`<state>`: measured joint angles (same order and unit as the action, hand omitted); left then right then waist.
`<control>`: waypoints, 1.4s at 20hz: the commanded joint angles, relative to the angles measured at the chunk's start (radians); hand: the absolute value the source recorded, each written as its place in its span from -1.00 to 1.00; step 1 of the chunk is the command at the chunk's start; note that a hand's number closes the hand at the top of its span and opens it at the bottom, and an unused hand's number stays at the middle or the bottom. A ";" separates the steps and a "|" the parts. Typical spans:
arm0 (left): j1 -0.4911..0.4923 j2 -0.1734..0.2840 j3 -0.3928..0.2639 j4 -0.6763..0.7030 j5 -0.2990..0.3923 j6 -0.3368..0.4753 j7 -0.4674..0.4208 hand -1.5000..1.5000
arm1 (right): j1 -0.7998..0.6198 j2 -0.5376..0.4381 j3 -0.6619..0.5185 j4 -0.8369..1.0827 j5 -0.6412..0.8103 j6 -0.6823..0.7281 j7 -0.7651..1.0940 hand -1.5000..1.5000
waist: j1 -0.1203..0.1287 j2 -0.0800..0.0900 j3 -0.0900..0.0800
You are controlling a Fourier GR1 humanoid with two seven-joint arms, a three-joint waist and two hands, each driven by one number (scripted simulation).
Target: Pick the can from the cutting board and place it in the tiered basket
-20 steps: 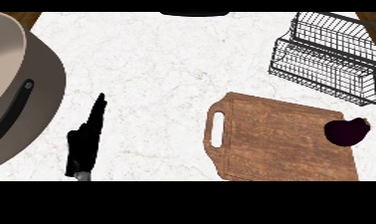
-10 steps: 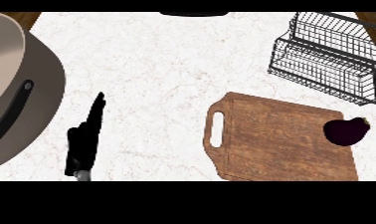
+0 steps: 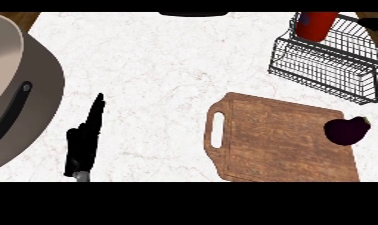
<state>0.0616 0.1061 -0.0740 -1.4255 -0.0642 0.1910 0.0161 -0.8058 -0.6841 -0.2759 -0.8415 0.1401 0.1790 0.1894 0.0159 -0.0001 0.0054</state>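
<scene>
Can (image 3: 316,25): you find it red, at the upper right of the frame, standing in the upper tier of the tiered basket (image 3: 325,66), and no longer anywhere on the cutting board (image 3: 277,144). Its top is cut off at the frame edge, so you see only the body and lower end. Long axis runs from upper right down to lower left, tilted, with the lower end pointing toward the basket's wire floor. You cannot tell whether it leans on a wire or hangs free; part of the right hand shows just right of it.

Judgement: the can sits where the task wants it, or very close to that, since the basket's walls already surround its lower part. The tilt probably follows from the steep downward view, or from the can resting against the rear wires.

Left hand (image 3: 85,136): lower left of the frame, on the white surface (image 3: 148,64), fingers straight and together, pointing toward the top of the frame, holding nothing. It reads as resting. Right hand: only partly in the frame, at the upper right edge, so you cannot state its condition.

Cutting board lies lower right, handle slot toward the left. A dark purple eggplant (image 3: 346,130) lies at its right edge. A large grey pan (image 3: 29,104) fills the left edge.
</scene>
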 commanded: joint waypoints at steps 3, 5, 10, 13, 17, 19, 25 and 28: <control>0.012 -0.015 0.008 0.055 0.002 0.000 -0.022 0.00 | -0.006 0.047 -0.117 0.003 -0.118 -0.044 -0.035 -1.00 | -0.013 0.001 -0.005; 0.040 0.008 0.020 0.006 0.021 -0.019 0.002 0.00 | -0.018 -0.005 -0.158 -0.007 -0.115 -0.096 -0.052 -1.00 | -0.011 -0.001 -0.005; 0.045 0.011 0.019 -0.001 0.012 -0.017 0.004 0.00 | -0.009 -0.170 -0.278 0.064 -0.107 -0.201 -0.045 -1.00 | -0.013 0.003 -0.005; 0.019 -0.026 0.013 0.031 -0.005 0.023 0.021 0.00 | 0.039 -0.239 -0.340 0.113 -0.135 -0.192 -0.033 -1.00 | -0.022 0.003 -0.005; 0.036 -0.026 0.005 0.000 -0.015 0.029 0.015 0.00 | 0.143 -0.403 -0.452 0.203 -0.208 -0.051 -0.055 -1.00 | -0.037 -0.001 -0.004; 0.051 -0.025 0.006 0.006 -0.015 0.025 0.001 0.00 | 0.211 -0.443 -0.506 0.279 -0.241 0.019 -0.137 -1.00 | -0.031 0.002 -0.003; 0.082 -0.017 0.007 -0.017 0.004 -0.001 0.001 0.00 | 0.376 -0.626 -0.621 0.474 -0.291 0.246 -0.242 -1.00 | -0.037 0.004 0.001; 0.077 0.000 0.026 -0.037 0.024 -0.017 0.019 0.00 | 0.446 -0.659 -0.651 0.544 -0.308 0.360 -0.299 -1.00 | -0.037 0.003 0.002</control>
<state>0.1119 0.0999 -0.0562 -1.4656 -0.0653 0.1964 0.0086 -0.4504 -1.2762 -0.8766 -0.3916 -0.1415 0.4017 -0.0468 -0.0190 -0.0009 0.0087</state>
